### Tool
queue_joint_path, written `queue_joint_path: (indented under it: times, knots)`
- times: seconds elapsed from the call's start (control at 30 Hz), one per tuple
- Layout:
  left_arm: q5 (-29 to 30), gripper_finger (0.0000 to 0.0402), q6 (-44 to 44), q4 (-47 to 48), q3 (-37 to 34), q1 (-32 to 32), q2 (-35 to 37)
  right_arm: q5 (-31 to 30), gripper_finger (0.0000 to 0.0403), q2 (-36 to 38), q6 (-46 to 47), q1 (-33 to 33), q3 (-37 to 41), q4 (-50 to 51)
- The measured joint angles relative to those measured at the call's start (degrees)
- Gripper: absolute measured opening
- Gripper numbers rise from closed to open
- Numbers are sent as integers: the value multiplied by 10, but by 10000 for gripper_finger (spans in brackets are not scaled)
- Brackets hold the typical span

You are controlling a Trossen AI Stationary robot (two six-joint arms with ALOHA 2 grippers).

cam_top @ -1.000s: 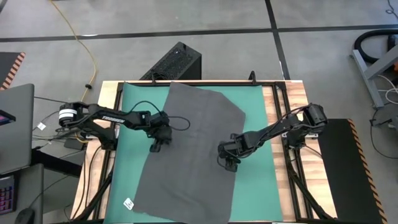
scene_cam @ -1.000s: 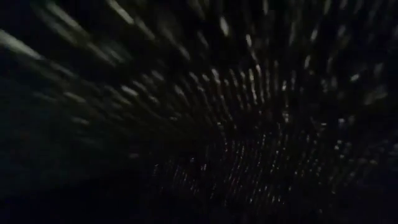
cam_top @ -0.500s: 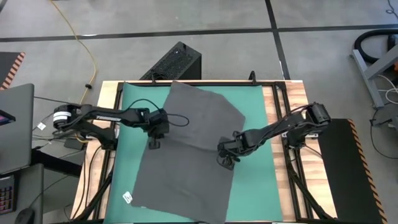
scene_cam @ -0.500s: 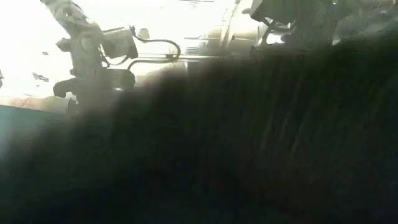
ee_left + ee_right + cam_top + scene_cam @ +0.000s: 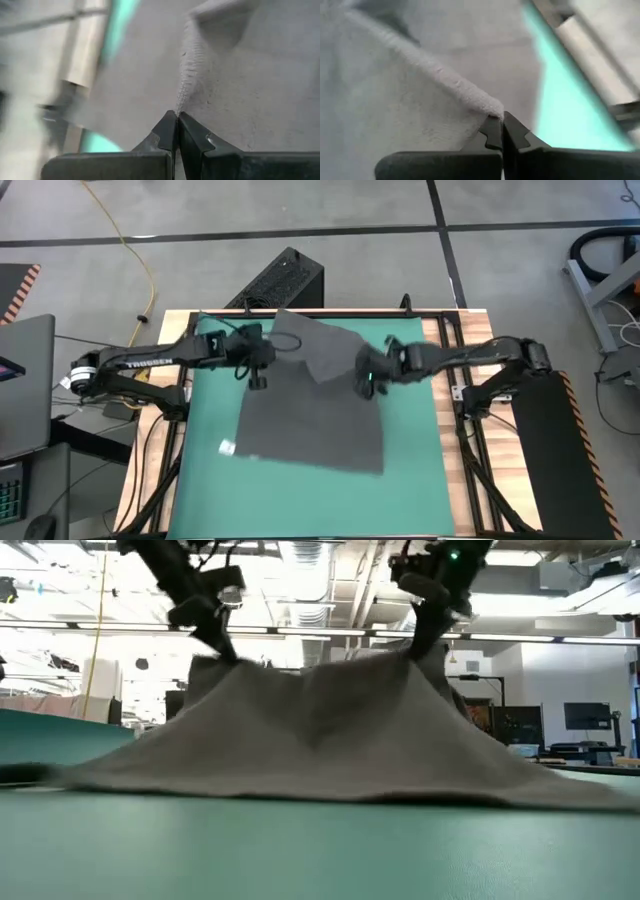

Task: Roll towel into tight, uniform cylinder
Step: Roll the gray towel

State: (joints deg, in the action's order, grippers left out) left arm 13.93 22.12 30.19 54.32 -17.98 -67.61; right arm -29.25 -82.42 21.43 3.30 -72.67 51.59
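Both hands are clamped shut on the towel (image 5: 310, 405), each pinching an edge. The left hand (image 5: 258, 380) holds one side and the right hand (image 5: 368, 383) the other, with the cloth lifted between them over the far half of the green mat (image 5: 410, 470). From table height the towel (image 5: 320, 730) hangs like a tent, peaked at the two pinch points and sagging a little in the middle, its near edge resting on the mat (image 5: 300, 850). In the left wrist view the fingers (image 5: 167, 132) meet on a thin ridge of cloth (image 5: 187, 75), and the right wrist view shows the same kind of bite at a folded edge (image 5: 470, 97), so the grips look shallow. The step in hand looks like carrying the raised part over to lay a first fold or reposition the cloth before rolling. To do it well, the two hands should travel together at matching height and pace, keeping the span between them taut enough to remove the sag but not so taut that the thin pinch slips. The small white tag (image 5: 227, 447) lies at the near left corner, and that edge should stay flat and square on the surface, since any skew now would probably end up as a cone instead of an even cylinder.
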Motion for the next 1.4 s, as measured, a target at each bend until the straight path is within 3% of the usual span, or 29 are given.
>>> queue_joint_path:
  times: [0.17, 0.4, 0.53, 0.67, 0.73, 0.9, 1.0, 1.2, 1.4]
  knots:
    - [57, 0, 80, 0, 85, -54, 0, -42, 7, 18, -102, 86, -93, 30]
    - [67, 0, 194, -94, 152, -131, 1, -72, 7, 17, -209, 165, -215, 31]
    - [91, 0, 237, -135, 165, -147, 1, -106, 7, 13, -244, 174, -255, 30]
    - [144, 0, 308, -146, 173, -144, 1, -181, 7, 13, -267, 148, -277, 28]
    - [165, 0, 307, -143, 174, -134, 2, -189, 7, 13, -268, 130, -284, 29]
    - [165, 0, 205, -39, 174, -98, 7, -189, 7, 14, -170, 69, -265, 86]
    - [111, 0, 99, 70, 172, -74, 6, -188, 7, 14, -76, 16, -218, 122]
    - [2, 0, -61, 199, 126, 15, 6, -172, 7, 13, 125, -125, -101, 136]
    - [-67, 0, -173, 213, 49, 141, 6, -130, 7, 12, 323, -263, 4, 58]
